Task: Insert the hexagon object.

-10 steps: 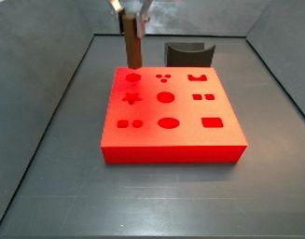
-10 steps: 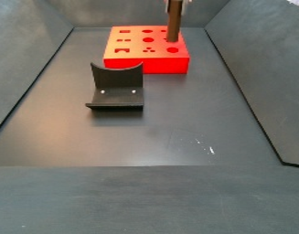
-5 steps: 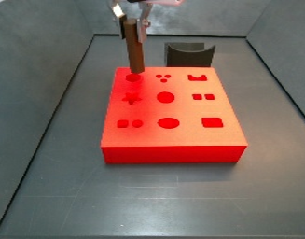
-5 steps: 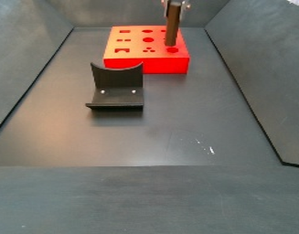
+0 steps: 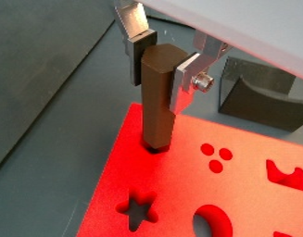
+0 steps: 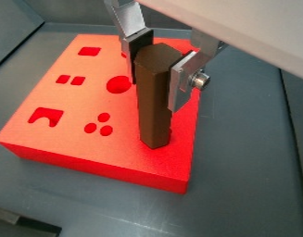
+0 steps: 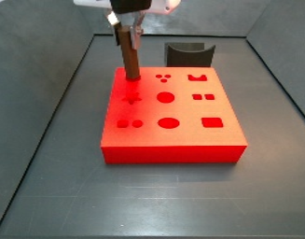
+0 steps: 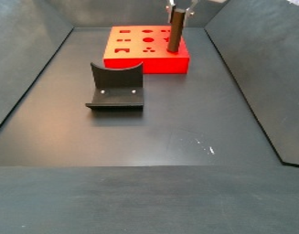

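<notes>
Lowered since before, pincer (image 5: 166,57) clamps upright hexagon object (image 5: 157,102) entering red block (image 6: 92,116)

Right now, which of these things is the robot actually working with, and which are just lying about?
In use:
- the hexagon object, a brown peg held upright
- the gripper, its jaws shut on the peg's top
- the red block, where the peg's lower end meets a corner hole

Lying about:
- the dark grey curved block, apart on the floor
</notes>
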